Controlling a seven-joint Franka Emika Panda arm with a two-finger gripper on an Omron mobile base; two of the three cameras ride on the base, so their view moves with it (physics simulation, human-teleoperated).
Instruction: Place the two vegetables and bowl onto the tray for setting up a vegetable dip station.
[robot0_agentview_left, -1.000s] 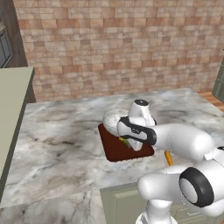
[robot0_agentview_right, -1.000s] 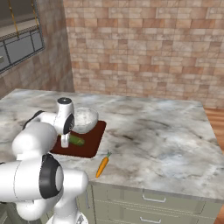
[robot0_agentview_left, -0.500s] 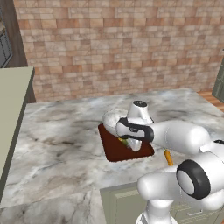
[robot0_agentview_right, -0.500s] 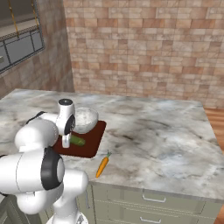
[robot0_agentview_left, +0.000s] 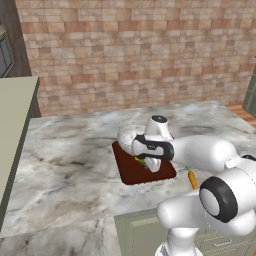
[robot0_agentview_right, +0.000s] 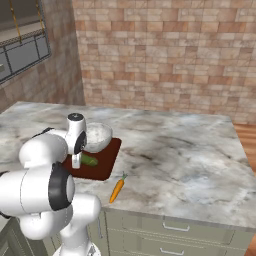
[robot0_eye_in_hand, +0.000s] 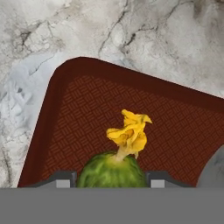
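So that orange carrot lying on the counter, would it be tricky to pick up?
Probably a bit. The carrot is slim and round, so it may roll on the smooth marble counter if nudged. It looks stiff, and tapers, so a grip could slide toward the thin end.

My marble table (robot0_agentview_left: 70, 165) runs back to a brick wall (robot0_agentview_left: 140, 50). Drawers (robot0_agentview_right: 170, 235) sit under its front edge, and a window (robot0_agentview_right: 22, 50) hangs beyond its left end.

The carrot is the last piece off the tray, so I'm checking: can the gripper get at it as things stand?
Probably yes. The carrot lies alone on bare counter beside the tray, nothing over it, but the gripper is down at the cucumber.
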